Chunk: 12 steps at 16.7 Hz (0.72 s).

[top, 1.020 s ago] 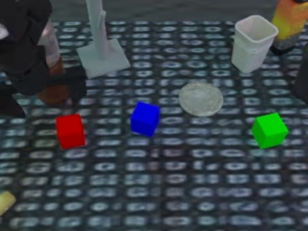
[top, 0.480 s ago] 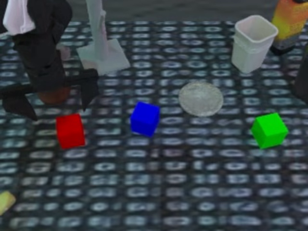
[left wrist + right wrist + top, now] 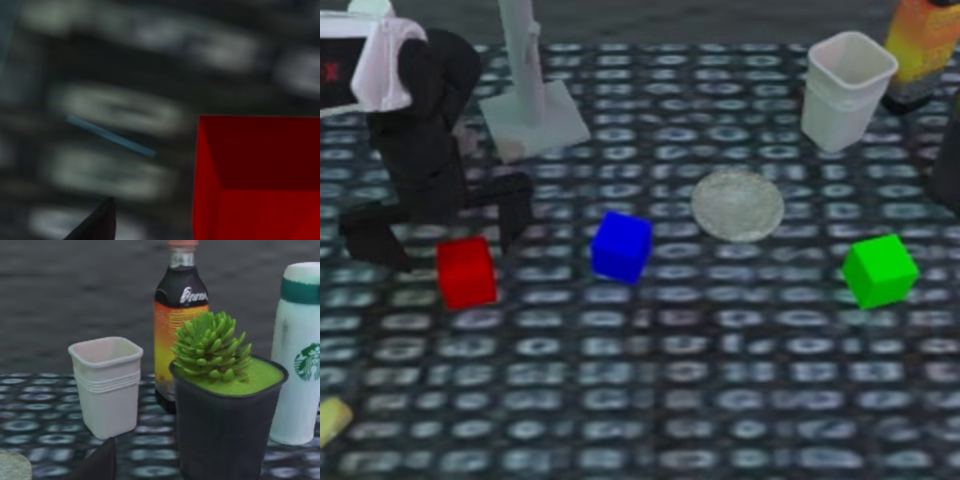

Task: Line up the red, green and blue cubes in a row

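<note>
The left gripper (image 3: 440, 230) is found low over the table's left side, its 2 dark fingers (image 3: 515, 208) spread wide apart and holding nothing; the red cube (image 3: 466, 271) sits on the table just in front of the gap between them, slightly toward the right-hand finger; in the left wrist view the red cube (image 3: 257, 177) fills one corner at close range, with only 1 fingertip (image 3: 95, 222) showing beside it; contact between finger and cube cannot be confirmed.

The blue cube (image 3: 621, 246) rests near the centre of the table, just beside a round silvery disc (image 3: 738, 205); the green cube (image 3: 880, 270) lies well apart toward the right side; the 3 cubes stand loosely across the table but unevenly spaced and not in a true line.

The right arm is parked out of the top view, its fingers not readable; a white cup (image 3: 107, 385), a dark bottle (image 3: 180, 320) and a potted succulent (image 3: 225, 405) are seen from its wrist camera.

The step in hand is judged to be the approach to the red cube, the first pick; none of the cubes is judged placed yet. The next move calls for the open jaws to be centred over the cube, lowered to straddle it squarely, then closed before it is carried toward the blue cube.
</note>
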Available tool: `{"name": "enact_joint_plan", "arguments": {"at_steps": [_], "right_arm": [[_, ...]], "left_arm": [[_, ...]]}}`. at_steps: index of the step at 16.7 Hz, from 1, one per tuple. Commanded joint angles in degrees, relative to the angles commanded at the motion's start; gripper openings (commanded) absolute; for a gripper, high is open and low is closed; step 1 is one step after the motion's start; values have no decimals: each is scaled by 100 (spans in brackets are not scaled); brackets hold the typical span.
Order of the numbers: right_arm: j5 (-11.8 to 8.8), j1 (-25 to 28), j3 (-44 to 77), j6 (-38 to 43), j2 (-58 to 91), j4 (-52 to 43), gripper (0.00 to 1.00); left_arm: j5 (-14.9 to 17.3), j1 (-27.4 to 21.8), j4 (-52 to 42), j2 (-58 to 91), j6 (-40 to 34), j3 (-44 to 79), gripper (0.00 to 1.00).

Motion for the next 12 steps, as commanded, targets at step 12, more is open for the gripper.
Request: {"name": "enact_joint_plan", "arguments": {"at_steps": [12], "right_arm": [[0, 0, 0, 0, 0, 0, 100]], "left_arm": [[3, -6, 849, 387, -3, -489, 70]]}}
